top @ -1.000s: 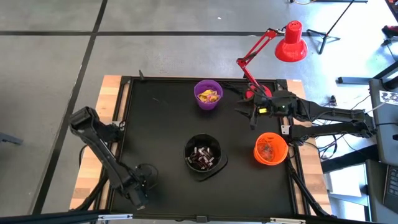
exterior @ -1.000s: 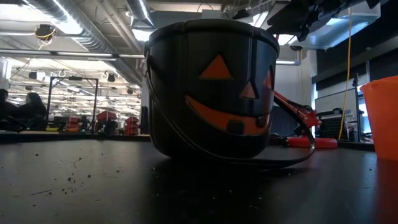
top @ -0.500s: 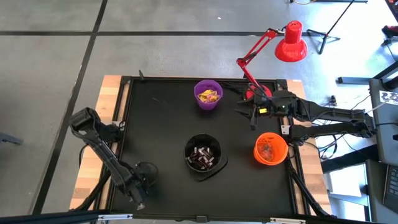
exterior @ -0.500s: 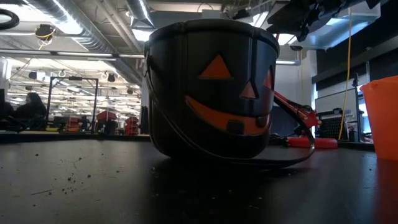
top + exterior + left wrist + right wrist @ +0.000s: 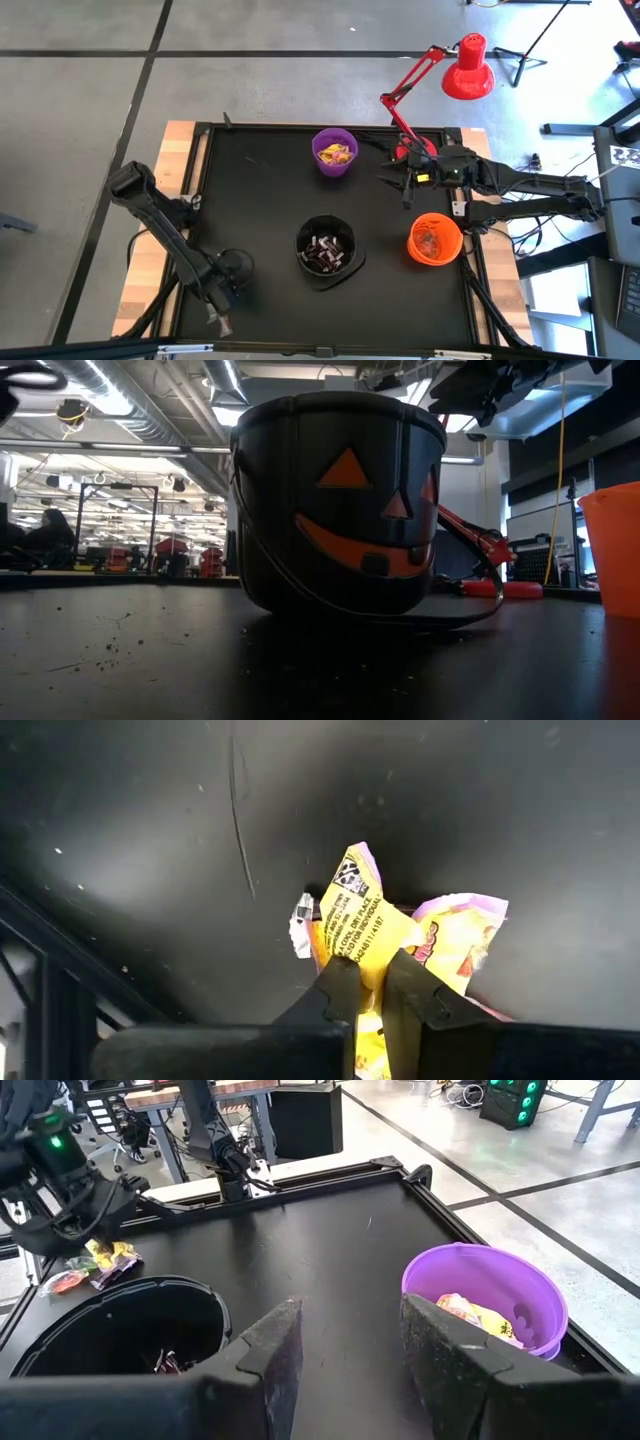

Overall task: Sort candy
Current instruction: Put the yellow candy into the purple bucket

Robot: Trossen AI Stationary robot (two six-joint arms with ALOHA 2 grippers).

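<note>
A: Starting on the left, what's the left pincer (image 5: pixel 365 982) doing?

B: Down at the table's (image 5: pixel 260 200) near-left corner, clamped on a yellow candy (image 5: pixel 355 915); a few more pieces lie there.

A: And the bowls?

B: Black bowl (image 5: pixel 327 250) holds dark candy, purple bowl (image 5: pixel 334 153) yellow, orange bowl (image 5: pixel 435 241) a few. Sorting looks nearly finished.

A: Right pincer (image 5: pixel 345 1345)?

B: Apart, empty, hovering between purple and orange bowls.

A black table (image 5: pixel 260 210) carries a purple bowl (image 5: pixel 334 153), a black pumpkin bucket (image 5: pixel 327 250), an orange bowl (image 5: pixel 435 240), and loose candy (image 5: pixel 100 1262) near the front left corner.
</note>
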